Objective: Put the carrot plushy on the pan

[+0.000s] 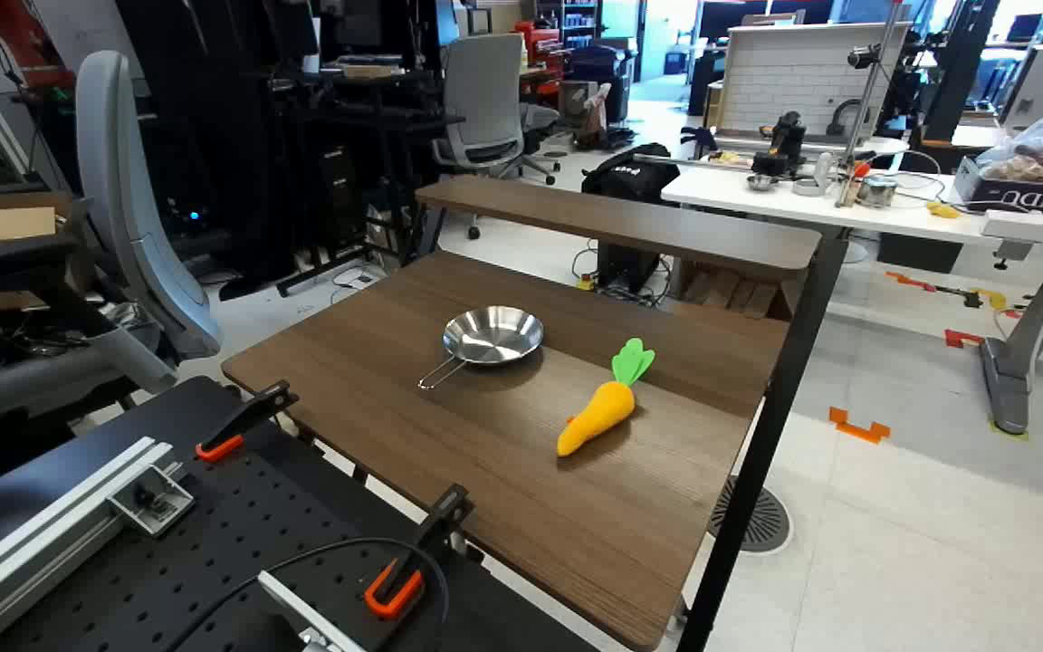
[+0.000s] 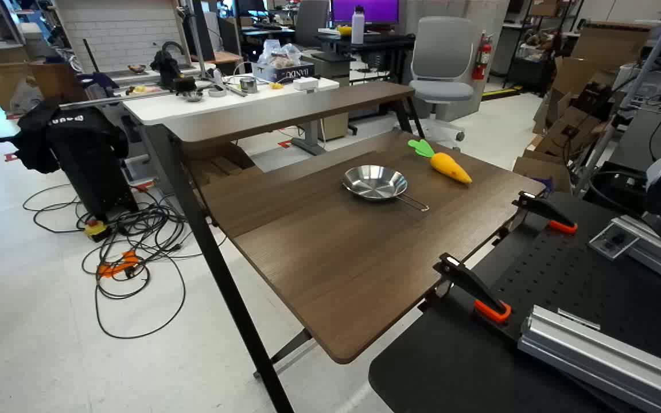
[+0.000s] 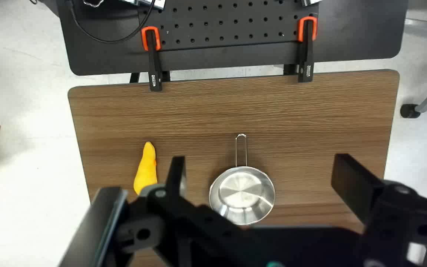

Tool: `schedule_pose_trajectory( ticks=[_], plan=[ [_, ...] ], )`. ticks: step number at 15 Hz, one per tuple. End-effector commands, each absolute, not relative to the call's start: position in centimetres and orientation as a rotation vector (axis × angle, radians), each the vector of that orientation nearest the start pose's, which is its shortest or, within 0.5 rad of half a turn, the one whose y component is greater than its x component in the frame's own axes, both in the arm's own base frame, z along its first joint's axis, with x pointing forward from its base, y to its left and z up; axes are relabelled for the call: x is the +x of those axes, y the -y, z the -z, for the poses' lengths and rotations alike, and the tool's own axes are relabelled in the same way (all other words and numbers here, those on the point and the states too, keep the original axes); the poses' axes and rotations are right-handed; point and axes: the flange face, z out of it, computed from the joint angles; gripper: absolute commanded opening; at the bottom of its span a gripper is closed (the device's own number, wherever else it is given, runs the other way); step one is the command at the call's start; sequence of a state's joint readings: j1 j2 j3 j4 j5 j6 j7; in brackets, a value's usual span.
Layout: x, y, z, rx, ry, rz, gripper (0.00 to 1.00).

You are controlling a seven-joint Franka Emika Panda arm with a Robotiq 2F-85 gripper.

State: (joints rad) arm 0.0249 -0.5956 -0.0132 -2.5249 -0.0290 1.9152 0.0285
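Your jaws stand wide apart in the wrist view with nothing held; the pan (image 3: 242, 194) shows through the gap, but beneath them on the table (image 3: 206, 115), bowl up. Both exterior views show the carrot plushy (image 1: 607, 412) lying beside the pan, well apart from it, its narrow tip pointing to the same side as the pan's handle (image 3: 246, 150). Neither pick nor placing looks begun.

Aim looks your first hazard: come straight down from here and you would likely meet the pan, knocking its rim or shoving it along by that thin handle. Cross to the carrot plushy's side of the pan before you descend. The leafy top (image 1: 633, 361), plain in both exterior views, is hidden behind your jaws in the wrist view, so you could misjudge the body's middle and close on the taper, where it might squirt out, or on the leaves, which might bend. Above the pan, a crooked release could leave the carrot plushy propped across the rim, and its rounded body would tend to roll off.
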Motion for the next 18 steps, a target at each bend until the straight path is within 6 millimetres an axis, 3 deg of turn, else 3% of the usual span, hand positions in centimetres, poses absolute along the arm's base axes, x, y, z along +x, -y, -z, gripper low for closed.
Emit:
schedule_pose_trajectory(
  ticks=[1, 7, 12, 18],
  plan=[
    [36.6, -0.2, -47.6, -3.162, -0.007, -0.023, 1.0],
    [36.6, -0.2, -47.6, -3.162, -0.007, -0.023, 1.0],
    [36.5, 0.4, -46.3, -3.173, -0.01, -0.042, 1.0],
    [36.8, 4.0, -43.2, -3.193, -0.092, -0.046, 1.0]
  ],
)
